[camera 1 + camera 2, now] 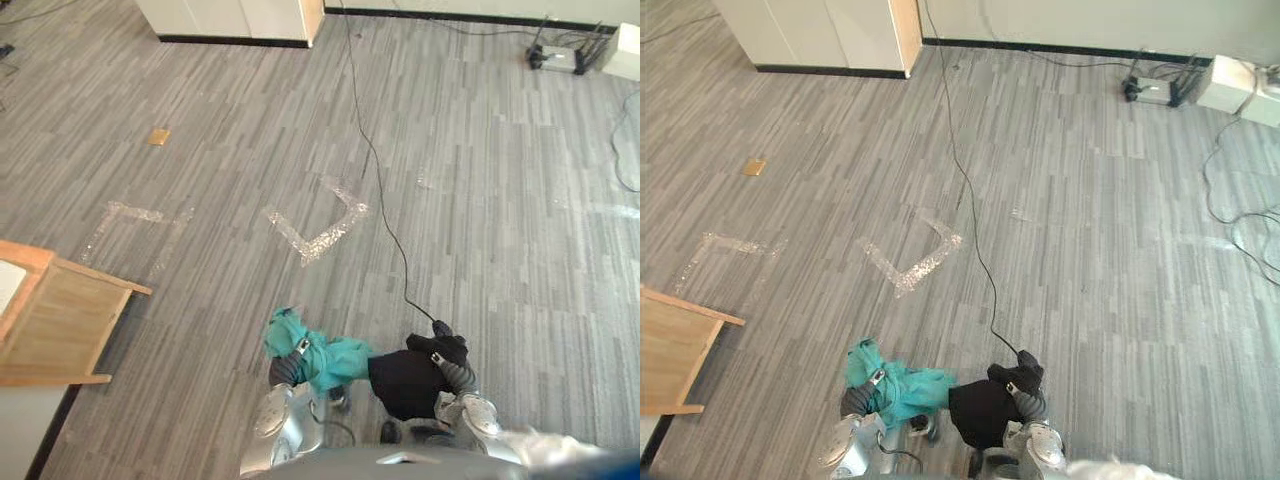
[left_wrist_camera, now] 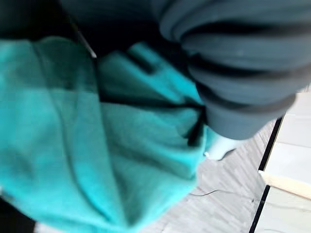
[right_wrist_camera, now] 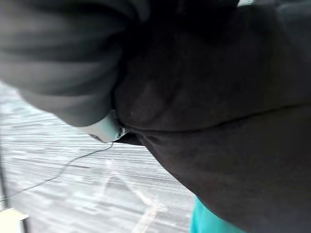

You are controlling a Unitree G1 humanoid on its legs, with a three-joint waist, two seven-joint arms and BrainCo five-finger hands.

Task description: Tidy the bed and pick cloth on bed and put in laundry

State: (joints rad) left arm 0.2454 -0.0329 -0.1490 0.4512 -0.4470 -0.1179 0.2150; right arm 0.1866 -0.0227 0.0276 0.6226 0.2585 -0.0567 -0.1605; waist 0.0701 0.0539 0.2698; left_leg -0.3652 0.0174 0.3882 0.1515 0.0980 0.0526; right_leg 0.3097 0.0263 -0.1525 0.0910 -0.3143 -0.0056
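A teal cloth (image 1: 335, 362) hangs bunched from my left hand (image 1: 284, 370), low in the eye views above the grey floor. Its folds gather in at the hand's dark ribbed cover (image 2: 233, 63), and the fingers are buried in the fabric. Right beside it a black cloth (image 1: 405, 380) hangs from my right hand (image 1: 450, 352), which is curled over its top edge. In the right wrist view the black cloth (image 3: 218, 121) spreads out past the cover (image 3: 63, 58), with a corner of the teal cloth (image 3: 204, 221) below it. The two cloths touch each other.
A wooden cabinet (image 1: 60, 320) juts in at the left edge. White cabinets (image 1: 240, 18) stand at the back. A thin cable (image 1: 380, 190) runs across the floor past tape marks (image 1: 320, 235). A small brown tile (image 1: 159, 136) and a floor device (image 1: 555, 57) lie farther off.
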